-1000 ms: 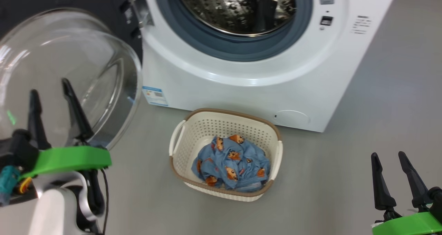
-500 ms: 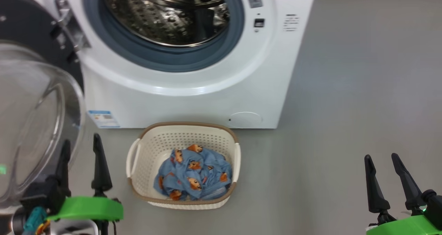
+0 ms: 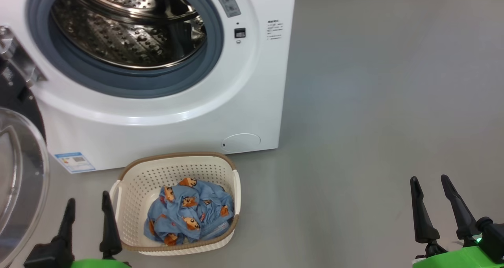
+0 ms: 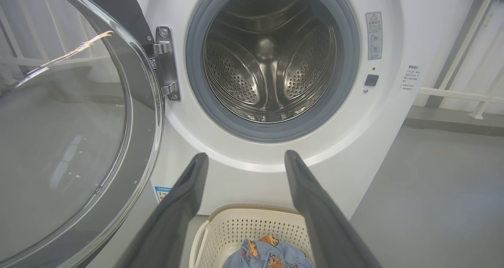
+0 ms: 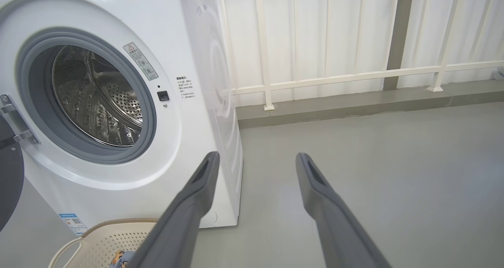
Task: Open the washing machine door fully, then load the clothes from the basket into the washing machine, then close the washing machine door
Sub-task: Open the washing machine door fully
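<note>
The white washing machine stands with its steel drum exposed. Its door is swung open to the left, the glass bowl large in the left wrist view. On the floor in front sits the cream basket holding light blue clothes with orange prints. My left gripper is open just left of the basket, nothing between its fingers. My right gripper is open over bare floor, far right of the basket. The basket rim and machine show in the right wrist view.
Grey floor stretches to the right of the machine. A white railing and a low kerb run behind it. The door hinge sits at the drum's left.
The head camera has turned right, so machine, door and basket have slid left in its view. My left gripper has come down from in front of the door glass to beside the basket.
</note>
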Available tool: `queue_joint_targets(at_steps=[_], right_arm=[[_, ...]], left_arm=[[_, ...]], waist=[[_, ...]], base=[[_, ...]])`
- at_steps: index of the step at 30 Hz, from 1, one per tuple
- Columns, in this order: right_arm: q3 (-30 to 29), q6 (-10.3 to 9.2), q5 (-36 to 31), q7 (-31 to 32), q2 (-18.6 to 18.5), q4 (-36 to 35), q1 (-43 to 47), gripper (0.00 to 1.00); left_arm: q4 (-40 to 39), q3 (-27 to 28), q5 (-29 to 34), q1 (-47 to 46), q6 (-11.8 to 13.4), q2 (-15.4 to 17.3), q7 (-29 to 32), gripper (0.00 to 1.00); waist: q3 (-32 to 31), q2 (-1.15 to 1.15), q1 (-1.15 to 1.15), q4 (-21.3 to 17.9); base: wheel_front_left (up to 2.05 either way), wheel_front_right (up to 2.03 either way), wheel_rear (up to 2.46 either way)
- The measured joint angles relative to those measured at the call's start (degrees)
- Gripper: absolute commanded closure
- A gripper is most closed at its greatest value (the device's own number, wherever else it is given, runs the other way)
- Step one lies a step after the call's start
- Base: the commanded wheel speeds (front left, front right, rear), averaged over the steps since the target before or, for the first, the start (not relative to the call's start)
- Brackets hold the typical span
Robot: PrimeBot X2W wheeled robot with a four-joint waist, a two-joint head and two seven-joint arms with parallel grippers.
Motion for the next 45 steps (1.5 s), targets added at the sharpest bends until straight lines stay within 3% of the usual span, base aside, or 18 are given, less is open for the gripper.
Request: queue_joint_targets(at_steps=[11, 26, 45], right_arm=[[-0.5, 0.0, -0.1, 0.0, 0.6, -0.6, 0.7, 0.0], [-1.5, 0.0, -0.5, 0.0, 0.9, -0.6, 1.2, 0.0], [-1.7, 0.0, -0.7, 0.0, 1.2, 0.6, 2.0, 0.0]], left_arm=[[-3.5, 5.0, 1.1, 4.7, -1.8, -1.6, -0.1, 0.0], [-4.7, 4.8, 1.3, 7.5, -2.1, -1.8, -0.1, 0.0], [-5.1, 3.1, 1.3, 8.6, -1.7, -1.8, -0.1, 0.0]], waist=[[0.7, 0.0, 0.0, -2.4], [-0.7, 0.0, 0.0, -2.5], [-0.9, 0.0, 0.0, 0.0]], base=[[0.0, 0.0, 0.0], [0.0, 0.0, 0.0], [0.0, 0.0, 0.0]])
